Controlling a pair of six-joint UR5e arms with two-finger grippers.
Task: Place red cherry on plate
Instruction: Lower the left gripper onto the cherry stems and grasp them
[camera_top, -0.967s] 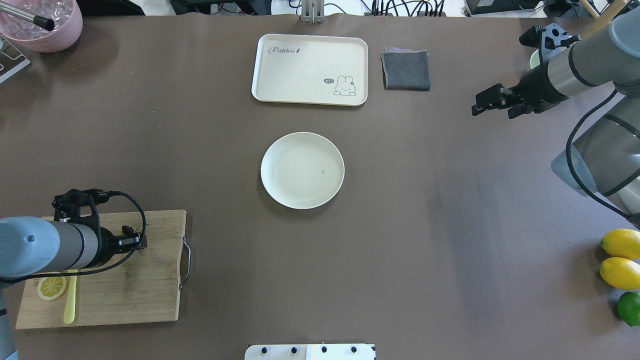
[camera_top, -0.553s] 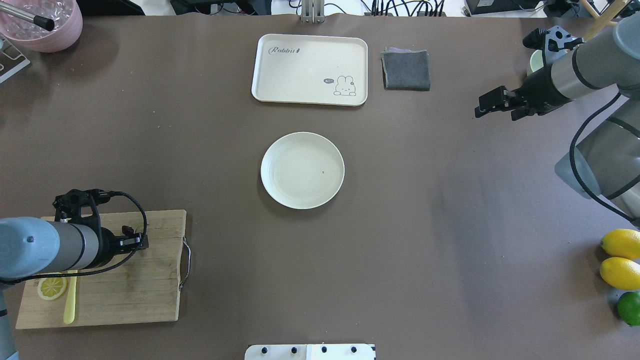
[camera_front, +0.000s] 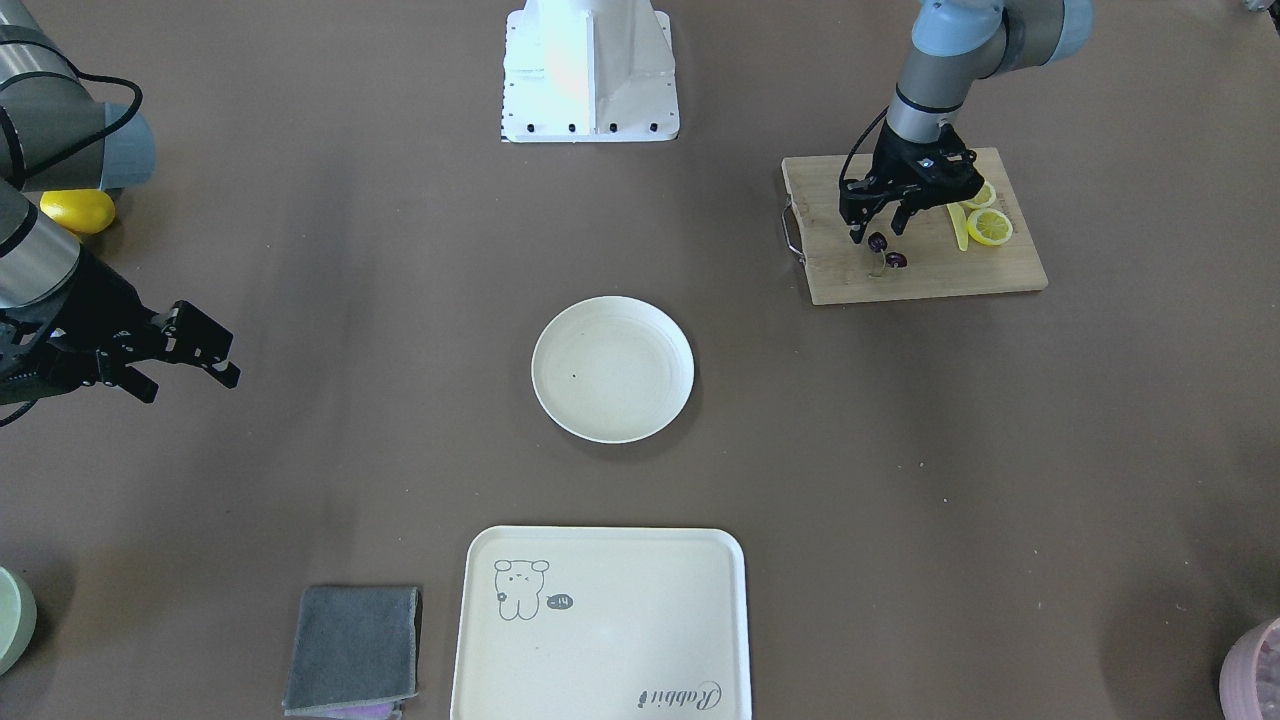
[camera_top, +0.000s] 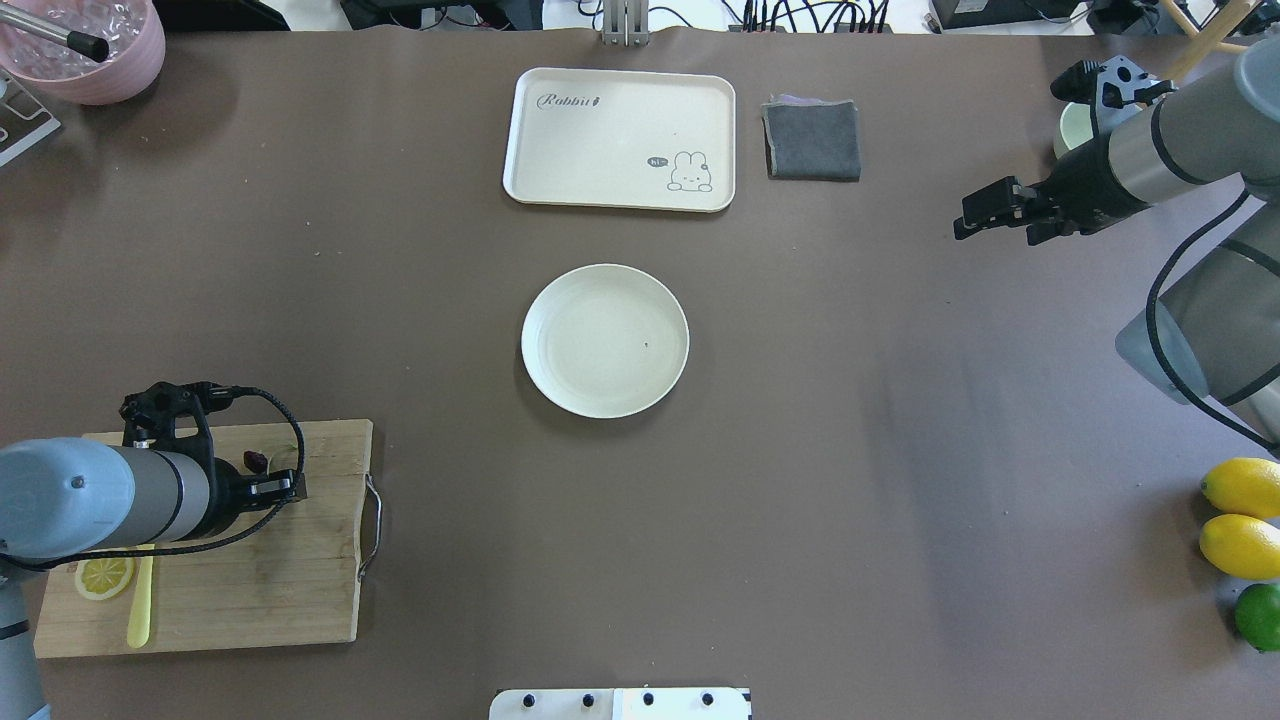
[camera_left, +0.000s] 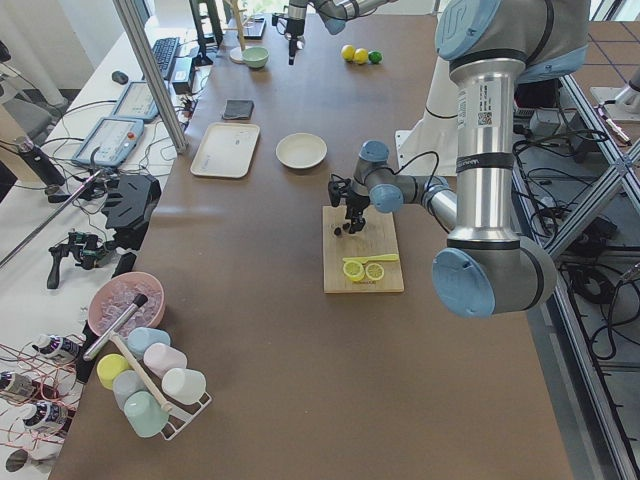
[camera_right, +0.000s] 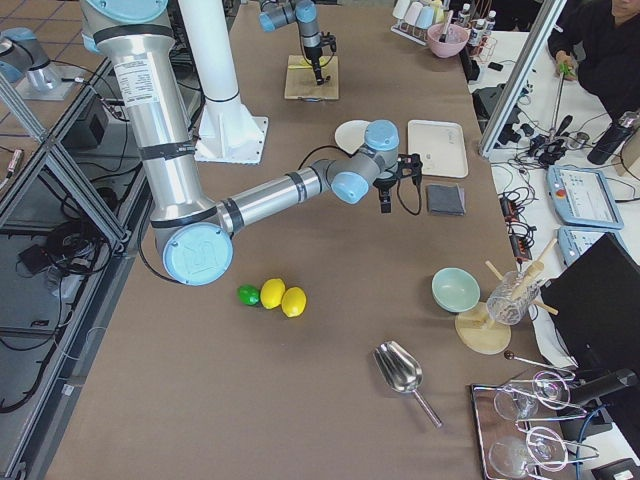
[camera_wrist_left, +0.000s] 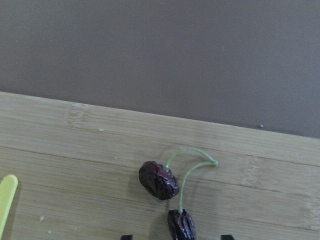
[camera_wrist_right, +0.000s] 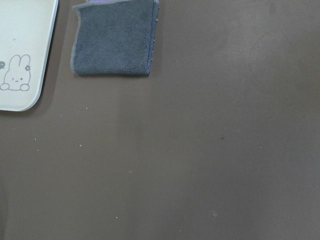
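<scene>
The red cherry (camera_wrist_left: 158, 180), two dark maroon fruits on a forked green stem, lies on the wooden cutting board (camera_top: 250, 580) near its far edge. My left gripper (camera_front: 878, 232) hangs open just over the red cherry (camera_front: 896, 260). In the left wrist view one fruit sits between the left gripper's (camera_wrist_left: 175, 237) tips and the other lies just ahead of them. The round cream plate (camera_top: 605, 340) stands bare at the table's middle, well away from the board. My right gripper (camera_top: 975, 215) hovers open over bare table at the far right, holding nothing.
Two lemon slices (camera_top: 103, 576) and a yellow knife (camera_top: 140, 610) lie on the board. A cream tray (camera_top: 620, 138) and a grey cloth (camera_top: 812, 140) sit beyond the plate. Two lemons (camera_top: 1243, 487) and a lime (camera_top: 1260, 615) rest at the right edge, a pink bowl (camera_top: 85, 45) far left.
My left gripper has shifted slightly to the right over the board. The right gripper has drawn back a little toward the table's right edge.
</scene>
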